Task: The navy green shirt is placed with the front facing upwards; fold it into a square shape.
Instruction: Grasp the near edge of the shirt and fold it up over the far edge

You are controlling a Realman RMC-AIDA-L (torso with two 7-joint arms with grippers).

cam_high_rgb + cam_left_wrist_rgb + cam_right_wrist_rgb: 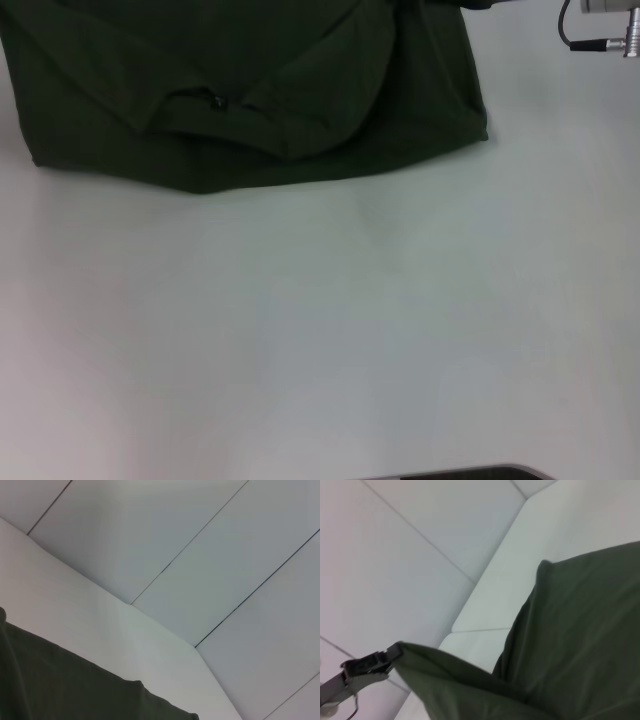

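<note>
The navy green shirt (250,90) lies at the far side of the white table (320,320), partly folded, with a flap lying over its body. Its collar faces me, with a small dark label (217,100) inside. In the right wrist view, a raised corner of the shirt (580,620) runs as a taut edge to a dark gripper, seemingly my left gripper (370,664), which is shut on it. Of my right arm, only a metal wrist part (600,25) shows, just beyond the shirt's right edge. The left wrist view shows the shirt (60,680) with raised folds.
White tabletop stretches from the shirt's near edge toward me. A dark curved edge (470,472) shows at the bottom of the head view. Grey tiled floor (200,540) lies beyond the table's edges.
</note>
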